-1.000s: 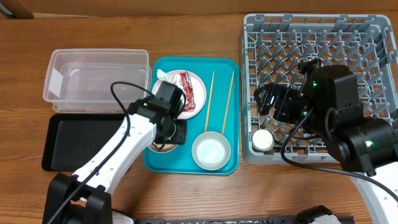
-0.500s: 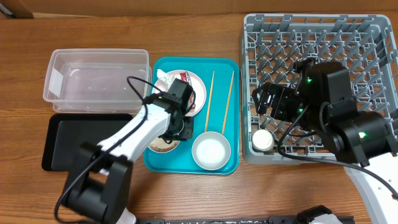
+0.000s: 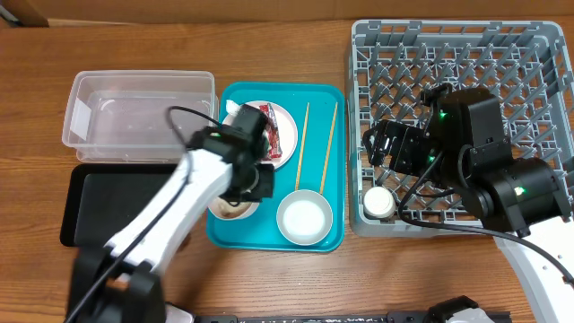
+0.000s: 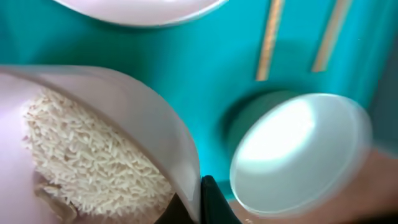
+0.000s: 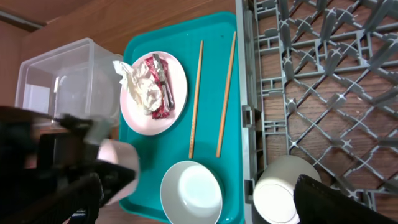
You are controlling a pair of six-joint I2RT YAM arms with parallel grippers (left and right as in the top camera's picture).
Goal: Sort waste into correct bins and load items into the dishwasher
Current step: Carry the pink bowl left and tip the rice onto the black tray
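Pink bowl (image 4: 134, 118), holding the rice grains (image 4: 87, 162), sits at the front-left corner of the teal tray (image 4: 205, 62), its rim pinched by your left gripper (image 4: 198, 200). Risk: this thin rim hold may slip, and any tilt would spill grains onto the tray. Your right gripper (image 3: 387, 148) hovers with fingers spread over the dish rack (image 3: 538, 54).

Overhead top-down; left wrist close, right wrist higher, sharing teal tray (image 3: 316, 152)
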